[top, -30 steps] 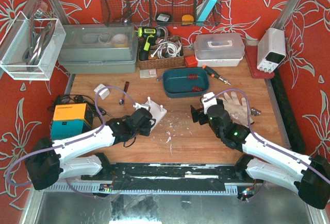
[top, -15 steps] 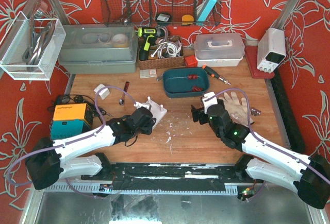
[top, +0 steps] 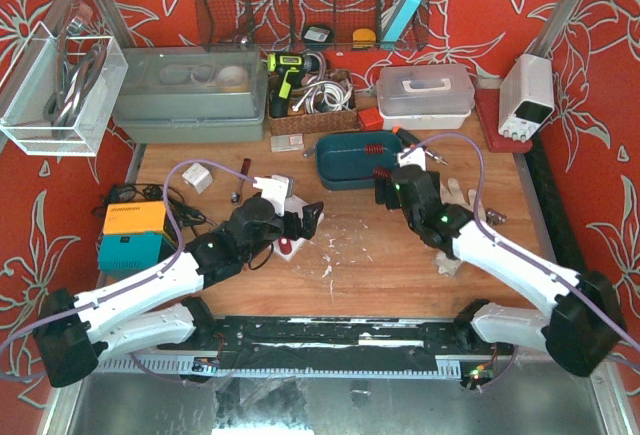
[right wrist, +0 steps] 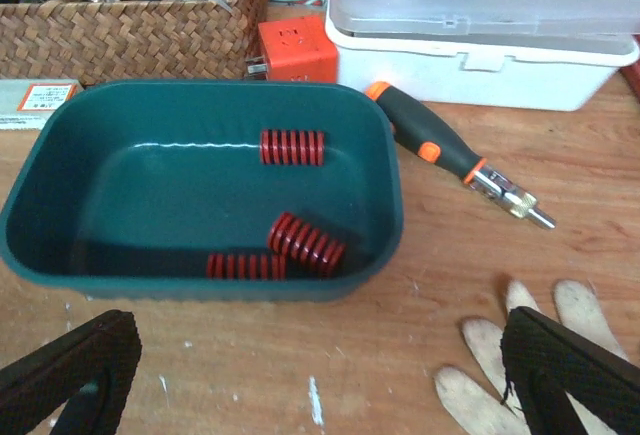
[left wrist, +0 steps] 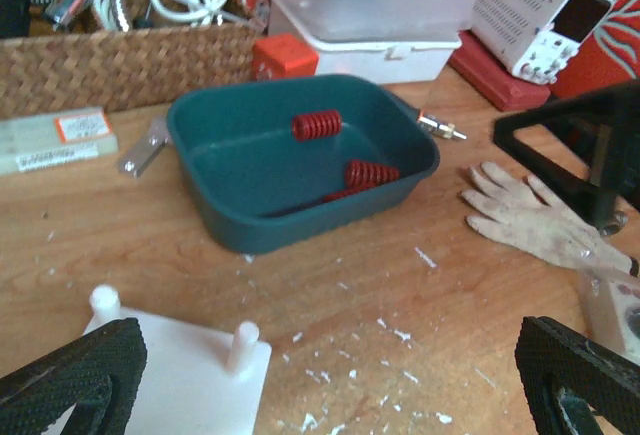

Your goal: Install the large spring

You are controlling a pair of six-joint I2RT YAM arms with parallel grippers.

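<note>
The step in hand appears to be the pick: no spring is held yet. The right fingers [right wrist: 75, 375] are spread wide and empty, hovering at the 6 o'clock rim of the teal tray [right wrist: 150, 288]. The left fingers [left wrist: 80, 375] are also wide open and grip nothing, poised over the white base plate [left wrist: 190, 380].

The large spring [right wrist: 306, 242] lies on its side at about 5 o'clock on the tray floor, tilted. I judge it the large one because it is the fattest of the three red coils. A thin spring [right wrist: 245, 266] lies just beside it at its 8 o'clock, and a shorter spring [right wrist: 292, 147] rests apart at 12 o'clock.

The tray looks like smooth, glossy plastic with rounded corners and sloping walls. The springs are ribbed coils, likely to roll. The plate is matte white with round upright pegs [left wrist: 245, 340], and the fingers carry a knurled black surface. The wooden tabletop [right wrist: 420, 285] is flecked with white chips.

The next move likely calls for a descent past the near wall. The fingers should close across the coil's width without catching the thin neighbour. The spring then goes to the plate, which lies at 7 o'clock from the tray in the left wrist view.
</note>
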